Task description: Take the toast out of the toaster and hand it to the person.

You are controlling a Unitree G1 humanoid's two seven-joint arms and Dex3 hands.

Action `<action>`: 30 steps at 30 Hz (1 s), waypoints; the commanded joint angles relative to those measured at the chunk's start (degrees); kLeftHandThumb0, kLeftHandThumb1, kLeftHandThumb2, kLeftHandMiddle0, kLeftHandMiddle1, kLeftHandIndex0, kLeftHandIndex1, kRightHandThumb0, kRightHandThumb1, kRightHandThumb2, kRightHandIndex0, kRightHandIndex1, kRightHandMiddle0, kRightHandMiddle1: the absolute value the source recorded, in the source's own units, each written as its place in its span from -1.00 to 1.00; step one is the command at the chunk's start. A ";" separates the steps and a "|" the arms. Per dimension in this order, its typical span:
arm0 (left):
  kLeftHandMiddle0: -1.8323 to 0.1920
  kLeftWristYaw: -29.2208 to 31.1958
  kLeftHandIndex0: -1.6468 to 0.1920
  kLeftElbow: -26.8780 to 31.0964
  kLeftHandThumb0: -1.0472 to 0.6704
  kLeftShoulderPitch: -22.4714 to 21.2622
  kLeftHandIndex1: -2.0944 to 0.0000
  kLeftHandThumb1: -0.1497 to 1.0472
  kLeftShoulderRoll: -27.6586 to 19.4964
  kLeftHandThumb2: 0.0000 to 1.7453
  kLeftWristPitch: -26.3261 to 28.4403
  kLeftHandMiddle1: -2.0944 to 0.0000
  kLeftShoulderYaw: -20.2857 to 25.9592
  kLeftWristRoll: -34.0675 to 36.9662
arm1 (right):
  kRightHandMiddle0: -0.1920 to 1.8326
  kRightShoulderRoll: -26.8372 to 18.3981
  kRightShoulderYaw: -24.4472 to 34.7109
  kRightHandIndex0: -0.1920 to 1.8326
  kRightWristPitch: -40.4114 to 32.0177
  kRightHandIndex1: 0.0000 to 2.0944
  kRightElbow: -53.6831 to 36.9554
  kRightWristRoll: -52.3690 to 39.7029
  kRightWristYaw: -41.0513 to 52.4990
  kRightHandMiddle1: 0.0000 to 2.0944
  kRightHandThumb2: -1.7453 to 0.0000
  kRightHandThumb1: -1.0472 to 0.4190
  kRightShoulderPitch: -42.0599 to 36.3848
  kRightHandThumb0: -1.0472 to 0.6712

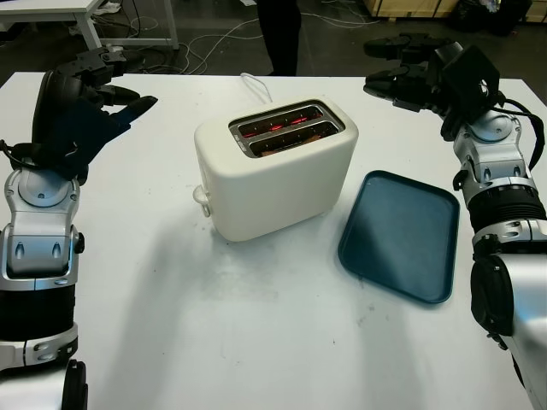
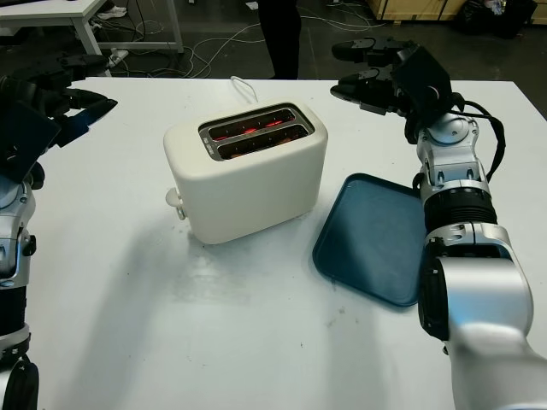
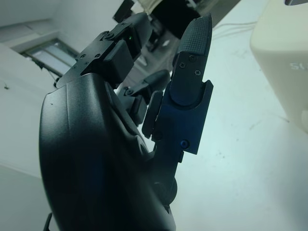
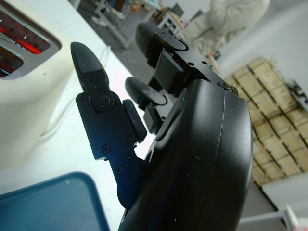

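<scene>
Cream toaster (image 1: pixel 273 166) mid-table between both raised hands, left hand (image 1: pixel 90 94) and right hand (image 1: pixel 410 73) empty, fingers wide

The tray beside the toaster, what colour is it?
The tray is dark teal blue, plain, without pattern. It shows best in the left eye view.

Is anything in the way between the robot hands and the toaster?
Nothing visible. The left robot hand and the right robot hand are open, raised on either side of the toaster, with bare table between. The tray lies beside it, off to the right.
</scene>
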State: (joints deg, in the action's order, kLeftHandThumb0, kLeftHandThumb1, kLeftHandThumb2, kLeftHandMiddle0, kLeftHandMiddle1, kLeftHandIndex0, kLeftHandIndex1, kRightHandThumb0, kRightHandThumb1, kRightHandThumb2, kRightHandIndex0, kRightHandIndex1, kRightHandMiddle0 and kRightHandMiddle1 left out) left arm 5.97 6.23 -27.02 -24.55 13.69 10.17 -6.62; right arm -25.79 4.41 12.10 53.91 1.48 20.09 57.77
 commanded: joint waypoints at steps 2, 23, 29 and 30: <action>0.33 -0.99 0.10 0.41 -0.48 -0.62 0.83 0.79 0.42 -0.98 -1.26 0.25 -0.32 -0.34 | 0.00 -0.11 -0.84 -0.16 2.22 -0.56 0.18 1.19 -0.82 -0.92 0.99 -0.63 -0.01 -0.39; 0.34 -1.80 0.10 -0.32 -0.50 0.37 0.87 0.79 0.20 -0.94 -0.21 0.31 -0.72 -1.30 | 0.01 1.59 -1.91 -0.09 -0.92 -0.63 -7.67 1.88 -2.62 -0.96 1.00 -0.64 -3.69 -0.39; 0.33 -1.66 0.08 -0.32 -0.47 1.00 0.88 0.79 0.79 -0.94 -1.02 0.32 -0.41 -0.25 | 0.00 1.28 -2.89 -0.11 -1.11 -0.65 -10.34 3.11 -3.44 -0.98 0.99 -0.69 -5.68 -0.37; 0.33 -1.65 0.08 -0.41 -0.46 1.15 0.88 0.79 0.94 -0.94 -1.21 0.32 -0.50 -0.15 | -0.01 1.27 -2.95 -0.11 -1.30 -0.66 -10.85 3.20 -3.56 -0.98 0.99 -0.70 -6.06 -0.37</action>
State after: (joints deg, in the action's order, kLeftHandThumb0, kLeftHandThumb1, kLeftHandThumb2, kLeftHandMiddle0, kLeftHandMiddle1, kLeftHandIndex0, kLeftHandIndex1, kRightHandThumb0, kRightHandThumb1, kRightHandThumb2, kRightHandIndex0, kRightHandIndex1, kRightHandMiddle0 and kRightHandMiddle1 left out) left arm 4.46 5.67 -26.50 -23.87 13.06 9.67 -6.82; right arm -24.42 1.57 11.59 44.23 4.29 17.08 52.59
